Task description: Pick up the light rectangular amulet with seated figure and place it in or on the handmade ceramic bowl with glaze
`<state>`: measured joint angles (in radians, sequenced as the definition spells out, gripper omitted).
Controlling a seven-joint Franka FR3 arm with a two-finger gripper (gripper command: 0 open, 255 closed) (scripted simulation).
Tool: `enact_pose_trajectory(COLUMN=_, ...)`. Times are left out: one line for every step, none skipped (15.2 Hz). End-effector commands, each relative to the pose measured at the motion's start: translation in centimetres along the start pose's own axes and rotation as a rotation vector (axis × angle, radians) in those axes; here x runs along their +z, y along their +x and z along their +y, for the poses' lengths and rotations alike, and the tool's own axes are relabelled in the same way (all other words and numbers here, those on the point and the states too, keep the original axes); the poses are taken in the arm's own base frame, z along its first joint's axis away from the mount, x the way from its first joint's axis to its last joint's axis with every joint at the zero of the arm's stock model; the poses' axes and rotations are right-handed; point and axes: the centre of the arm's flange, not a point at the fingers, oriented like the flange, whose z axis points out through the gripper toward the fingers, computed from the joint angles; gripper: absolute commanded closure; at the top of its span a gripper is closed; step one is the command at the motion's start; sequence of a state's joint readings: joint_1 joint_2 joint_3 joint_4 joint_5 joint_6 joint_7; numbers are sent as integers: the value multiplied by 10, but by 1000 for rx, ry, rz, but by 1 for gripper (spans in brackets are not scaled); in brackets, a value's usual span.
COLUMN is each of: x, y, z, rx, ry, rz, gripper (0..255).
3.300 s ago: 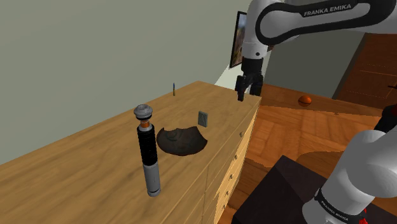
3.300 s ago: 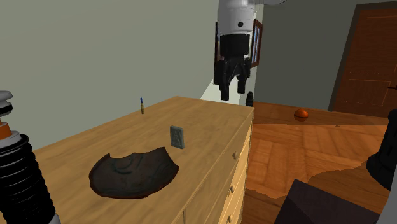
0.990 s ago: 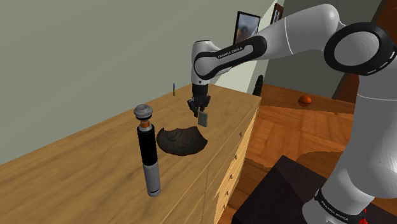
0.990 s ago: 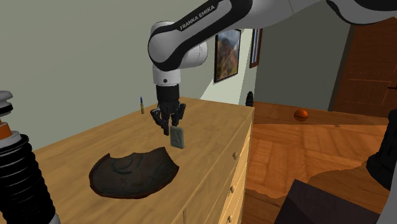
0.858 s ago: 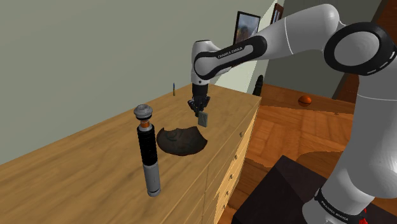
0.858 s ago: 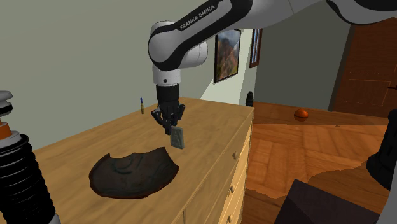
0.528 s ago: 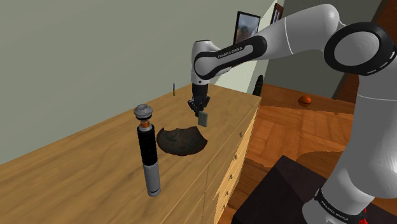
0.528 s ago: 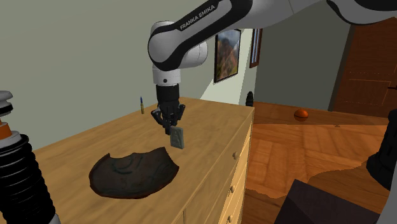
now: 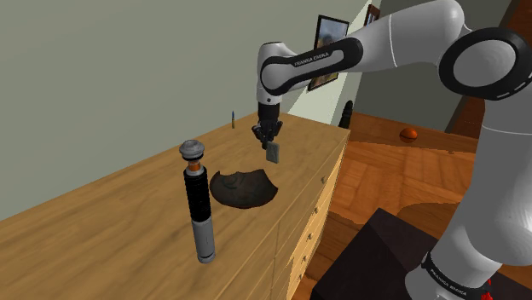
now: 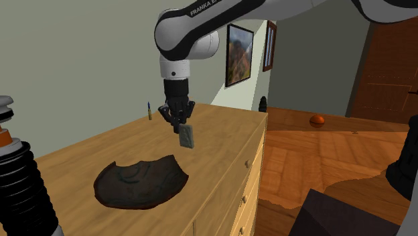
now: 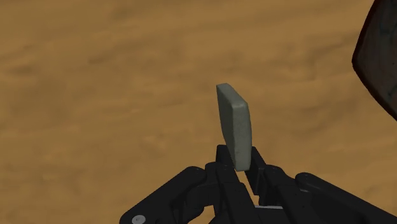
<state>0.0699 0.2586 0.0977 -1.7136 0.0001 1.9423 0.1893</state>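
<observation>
The small grey-green rectangular amulet (image 9: pixel 273 152) (image 10: pixel 186 136) hangs a little above the wooden dresser top, clasped at its upper end by my gripper (image 9: pixel 268 141) (image 10: pixel 181 125), which is shut on it. In the wrist view the amulet (image 11: pixel 235 125) stands edge-on between the black fingers (image 11: pixel 219 167). The dark, shallow, irregular ceramic bowl (image 9: pixel 245 187) (image 10: pixel 139 182) lies on the dresser, toward the shoulder view's lower left of the gripper; its rim (image 11: pixel 376 57) shows in the wrist view beside the amulet.
A tall black and silver cylindrical hilt (image 9: pixel 199 207) stands upright on the dresser (image 9: pixel 128 230) in front of the bowl. A small blue-tipped pen-like item (image 9: pixel 234 118) stands near the wall. The dresser's drawer edge (image 10: pixel 244 181) drops to a wooden floor with an orange ball (image 9: pixel 409 133).
My gripper closed on the amulet and has lifted it off the dresser top; it now hangs slightly higher than half a second ago.
</observation>
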Motion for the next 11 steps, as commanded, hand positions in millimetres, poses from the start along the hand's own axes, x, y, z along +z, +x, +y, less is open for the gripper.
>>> enact_pose_trajectory(x=-10, y=-1, z=-1, rx=0, ry=0, rz=0, gripper=255)
enact_pose_trajectory(x=-15, y=-1, z=-1, rx=0, ry=0, rz=0, gripper=255)
enact_pose_trajectory(x=-21, y=-1, z=-1, rx=0, ry=0, rz=0, gripper=255)
enact_pose_trajectory(x=-26, y=-1, z=-2, rx=0, ry=0, rz=0, gripper=255)
enact_pose_trajectory(x=-31, y=-2, z=-2, rx=0, ry=0, rz=0, gripper=255)
enact_pose_trajectory(x=-36, y=-2, z=-2, rx=0, ry=0, rz=0, gripper=255)
enact_pose_trajectory(x=-42, y=-2, z=-2, rx=0, ry=0, rz=0, gripper=255)
enact_pose_trajectory(x=-47, y=-2, z=-2, rx=0, ry=0, rz=0, gripper=255)
enact_pose_trajectory(x=-52, y=-2, z=-2, rx=0, ry=0, rz=0, gripper=255)
enact_pose_trajectory(x=-58, y=-2, z=-2, rx=0, ry=0, rz=0, gripper=255)
enact_pose_trajectory(x=-63, y=-3, z=-2, rx=0, ry=0, rz=0, gripper=255)
